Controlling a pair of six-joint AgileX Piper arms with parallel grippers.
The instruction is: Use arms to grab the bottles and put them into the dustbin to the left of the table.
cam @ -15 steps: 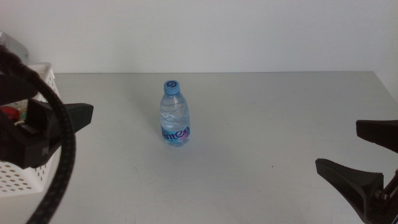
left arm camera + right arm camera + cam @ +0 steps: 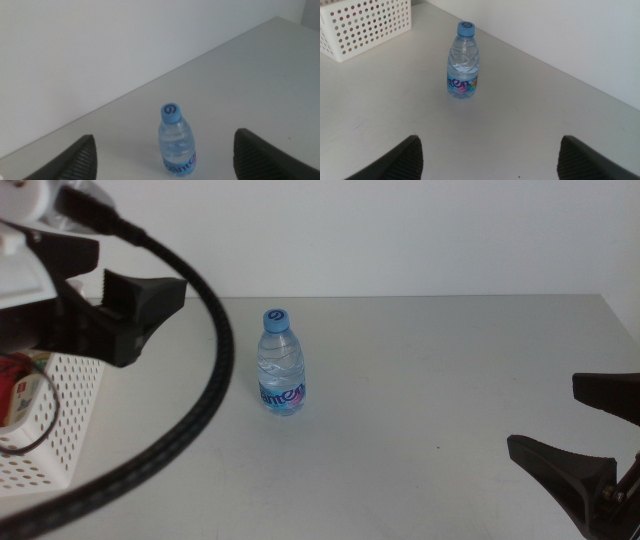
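Two grippers here, both mine, and both with jaws spread wide and nothing between them. My left gripper (image 2: 115, 305) is up over the left end of the table (image 2: 420, 390), above the dustbin (image 2: 65, 420), with its thick black cable (image 2: 205, 420) looping down across the front of the middle view. My right gripper (image 2: 590, 435) hovers at the right edge, well apart from everything else.

Only one bottle is out on the tabletop: the small clear water bottle (image 2: 281, 365) with the blue cap, standing upright near the middle, well apart from both grippers. Both wrist views catch it, the left one (image 2: 176, 142) straight ahead between my jaws, the right one (image 2: 463, 62) a bit further off.

Only the middle view looks into the dustbin, where I can see something red (image 2: 15, 380) lying inside; the rest is hidden behind my left arm. My right wrist view shows just one perforated wall of it (image 2: 367, 25), off beside the bottle.
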